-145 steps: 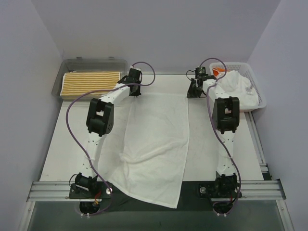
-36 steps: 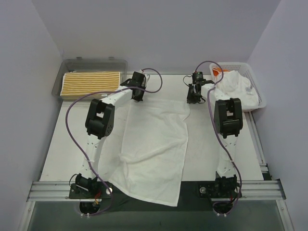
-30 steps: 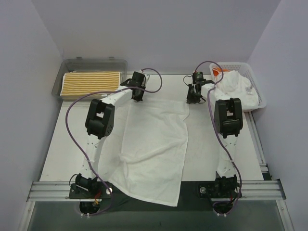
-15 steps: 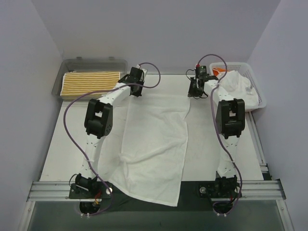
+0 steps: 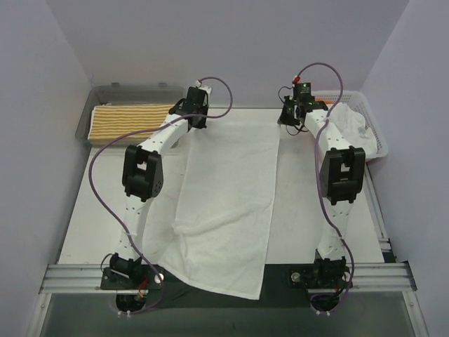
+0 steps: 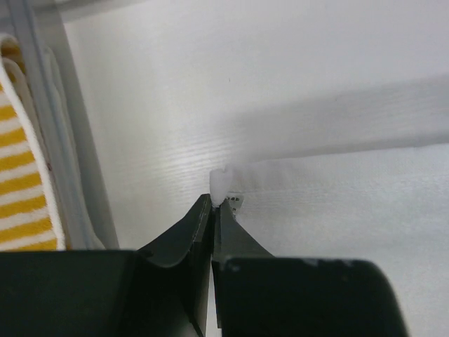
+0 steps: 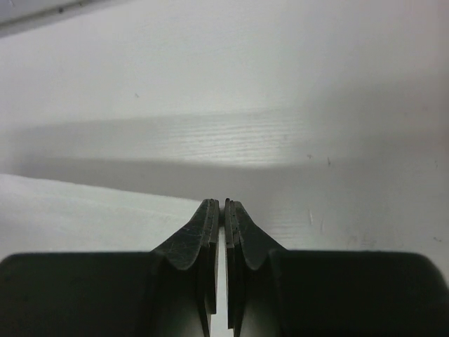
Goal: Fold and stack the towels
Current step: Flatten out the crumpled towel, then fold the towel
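A large white towel (image 5: 226,189) lies spread down the middle of the table, its near end hanging over the front edge. My left gripper (image 5: 197,123) is shut on its far left corner; in the left wrist view the corner (image 6: 222,178) and a small label poke out past the closed gripper (image 6: 215,203). My right gripper (image 5: 287,121) is shut at the far right corner, and in the right wrist view the towel's edge (image 7: 84,210) runs in to the closed gripper (image 7: 222,203). A folded yellow-and-white striped towel (image 5: 130,117) lies in the tray.
The clear grey tray (image 5: 133,90) stands at the far left, with its wall (image 6: 66,168) right beside my left gripper. A white mesh basket (image 5: 374,139) at the far right holds crumpled white towels (image 5: 349,123). Purple cables loop above both wrists.
Both grippers have lifted the towel's corners off the table. The far edge now hangs straight between the raised grippers where it was slack and wrinkled.
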